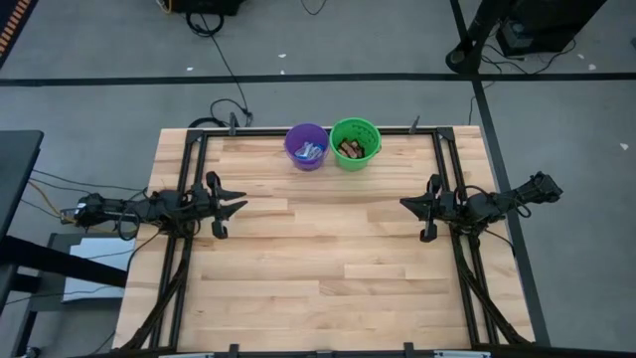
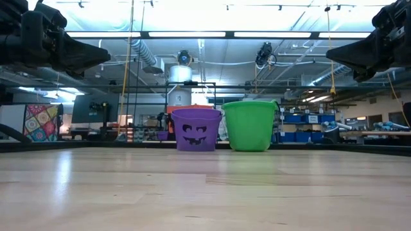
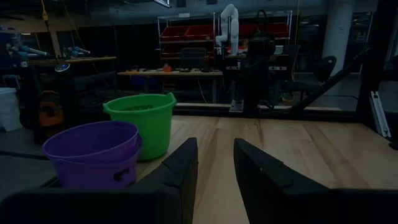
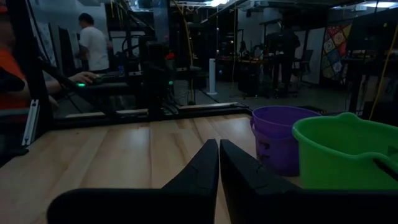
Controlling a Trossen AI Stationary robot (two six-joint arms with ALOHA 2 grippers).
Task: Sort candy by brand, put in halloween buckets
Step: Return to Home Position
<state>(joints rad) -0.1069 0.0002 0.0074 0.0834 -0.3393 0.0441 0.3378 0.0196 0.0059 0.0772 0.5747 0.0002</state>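
- Left claw (image 1: 237, 207) hovers slightly open over the surface's (image 1: 328, 259) left side; right claw (image 1: 405, 203) hovers closed over the right. Both are empty.
- Candy (image 1: 311, 152) lies inside the purple bucket (image 1: 291, 139) and green bucket (image 1: 374, 135), well apart from both claws; only a wide stray swing could tip one.

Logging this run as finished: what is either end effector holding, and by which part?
Nothing is held. The left end effector is open and empty; the right end effector is shut on nothing.
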